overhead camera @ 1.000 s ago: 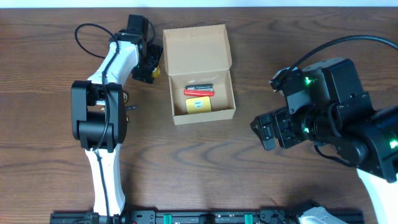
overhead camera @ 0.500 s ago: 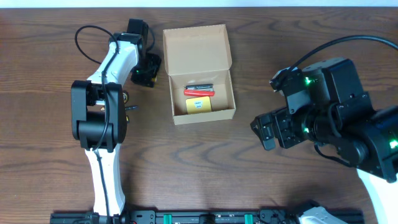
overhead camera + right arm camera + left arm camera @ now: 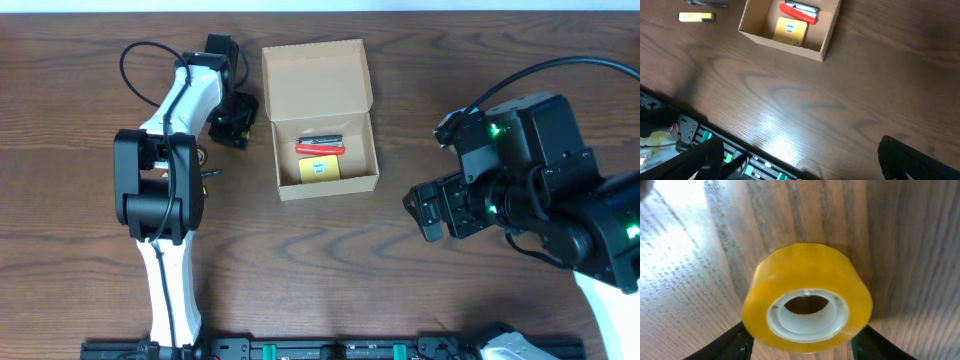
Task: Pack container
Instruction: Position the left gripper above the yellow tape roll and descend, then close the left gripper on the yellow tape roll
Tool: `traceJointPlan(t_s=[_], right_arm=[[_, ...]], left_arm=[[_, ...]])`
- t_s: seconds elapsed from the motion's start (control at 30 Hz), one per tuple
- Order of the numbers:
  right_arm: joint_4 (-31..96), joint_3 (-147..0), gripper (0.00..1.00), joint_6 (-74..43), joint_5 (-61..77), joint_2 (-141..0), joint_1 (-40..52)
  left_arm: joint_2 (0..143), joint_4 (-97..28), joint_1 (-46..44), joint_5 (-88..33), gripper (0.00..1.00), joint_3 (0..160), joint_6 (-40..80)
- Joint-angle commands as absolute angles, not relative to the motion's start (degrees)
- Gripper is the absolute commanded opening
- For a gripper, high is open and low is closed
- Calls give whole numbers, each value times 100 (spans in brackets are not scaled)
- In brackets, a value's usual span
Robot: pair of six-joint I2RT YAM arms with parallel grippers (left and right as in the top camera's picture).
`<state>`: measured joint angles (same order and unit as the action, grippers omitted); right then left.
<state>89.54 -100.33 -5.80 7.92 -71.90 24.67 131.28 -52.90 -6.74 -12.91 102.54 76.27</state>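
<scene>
The container point(image 3: 330, 190) is a tan cardboard box standing open at the table's centre, its lid flap point(image 3: 315, 80) folded back. Inside lie a red tool point(image 3: 320, 148), a dark item point(image 3: 322, 139) and a cream-yellow pad point(image 3: 320, 168). My left gripper point(image 3: 232, 118) is just left of the lid. In the left wrist view a yellow tape roll point(image 3: 807, 300) with a white core sits between its two black fingers point(image 3: 735, 342), which are still part open. My right gripper point(image 3: 425, 215) hovers open to the right of the box, with nothing between its fingers point(image 3: 920, 160).
In the right wrist view a yellow marker point(image 3: 696, 17) and a dark pen point(image 3: 707, 3) lie on the wood left of the box point(image 3: 785, 44). The left arm's base point(image 3: 223, 348) stands near them. A rail with green clips point(image 3: 330, 350) runs along the front edge.
My left gripper has settled down over the yellow tape roll, which no longer shows from overhead, and its fingers have closed in. The right arm and the box have not moved.
</scene>
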Motion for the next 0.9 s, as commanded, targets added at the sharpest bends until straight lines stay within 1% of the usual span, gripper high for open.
traceJointPlan(t_s=[0.0,0.17,0.27,0.57,0.87], right_arm=[[8962,-10042,99,-506,775,-7196,2436],[8962,-10042,99,-506,775,-7196,2436],[8960,-10042,99,-506,775,-7196,2436],[8962,-10042,99,-508,773,-7196,2436],[8960,-10042,99,-506,773,-7196,2436]], left_arm=[[13251,-5415,-626,-1116,63,10309,7583],[13231,-5649,-613,-714,66,10488,7581],[13231,-5699,-578,-443,66,10683,7343],[13231,-5704,-484,-366,68,10742,7192],[13277,-5717,-484,-362,77,10742,7017]])
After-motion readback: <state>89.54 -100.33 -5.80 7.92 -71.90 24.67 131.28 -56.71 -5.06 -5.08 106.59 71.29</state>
